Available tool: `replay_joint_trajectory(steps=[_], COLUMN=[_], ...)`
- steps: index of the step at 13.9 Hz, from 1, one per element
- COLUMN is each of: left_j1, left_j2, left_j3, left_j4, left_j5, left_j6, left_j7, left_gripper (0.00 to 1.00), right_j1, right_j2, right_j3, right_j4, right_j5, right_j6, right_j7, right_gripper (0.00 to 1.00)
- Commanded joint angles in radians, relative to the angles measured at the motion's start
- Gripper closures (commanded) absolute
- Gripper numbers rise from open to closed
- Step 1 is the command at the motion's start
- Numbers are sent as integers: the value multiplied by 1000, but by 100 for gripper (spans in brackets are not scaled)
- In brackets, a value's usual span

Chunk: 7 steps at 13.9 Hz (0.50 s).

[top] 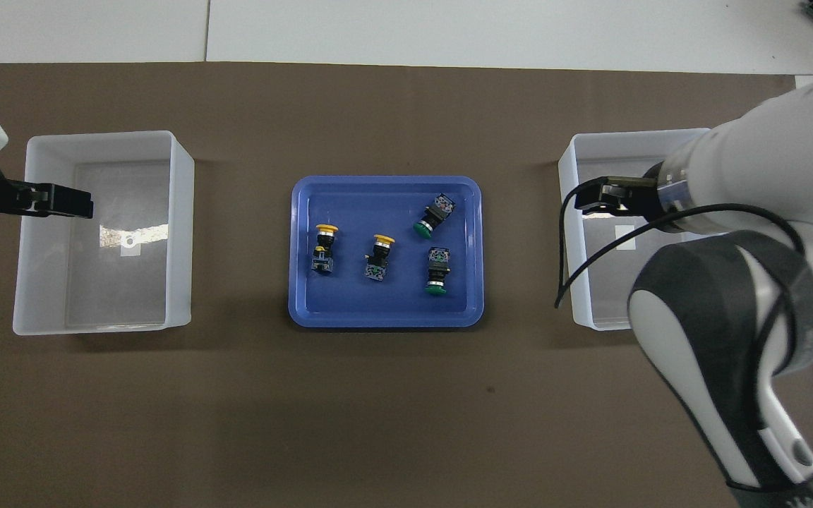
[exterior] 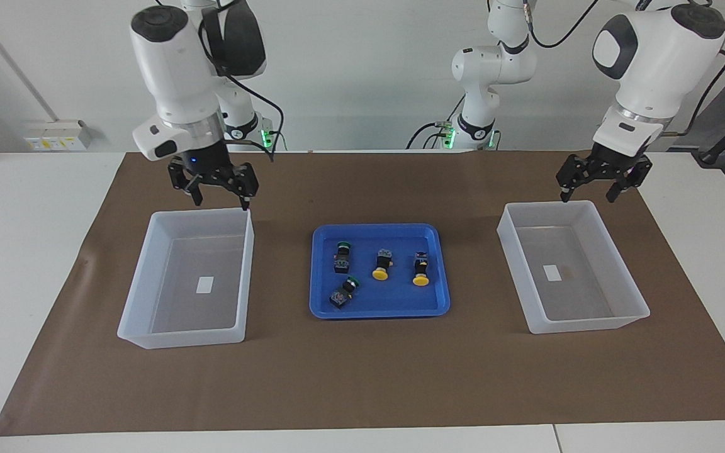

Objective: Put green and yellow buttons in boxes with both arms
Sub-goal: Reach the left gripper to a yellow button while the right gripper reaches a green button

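1. Toward the right arm's end of the table, one translucent box (exterior: 189,277) is seen with nothing in it but its white sticker. The right gripper (exterior: 219,195) is held over that box's side nearest the tray, its fingers spread and nothing held.
2. At the middle, the blue tray (exterior: 379,312) is found with all four buttons lying in it: two green buttons (exterior: 342,256) (exterior: 345,291) and two yellow buttons (exterior: 382,264) (exterior: 421,268). None is touched, so nothing is judged done; four placements are left.
3. Toward the left arm's end, the other box (exterior: 570,270) is likewise unfilled. The left gripper (exterior: 589,192) is raised over it, apparently open and empty.
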Motion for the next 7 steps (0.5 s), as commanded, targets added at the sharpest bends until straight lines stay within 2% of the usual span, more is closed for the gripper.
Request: replay_joint_trajectory(steps=[1,5,7], left_j1=[-83,-232,-281], left_j2=[-1,79,106], left_j3=[10,11,10], left_j4=[-95,-170,-199], left_j5=[-13,-13,-13], left_j6=[127,314,392], left_j7=[-72,-204,-252], left_gripper=[0,0,0], right_j1=[85,206,224], right_j2=[101,134,149], right_j3=[2,4,4], right_j4=[-13,-209,-237], right_j5=[17,18,33], right_j6=[123,389,426], right_j7=[146,299,326], right_gripper=[0,0,0])
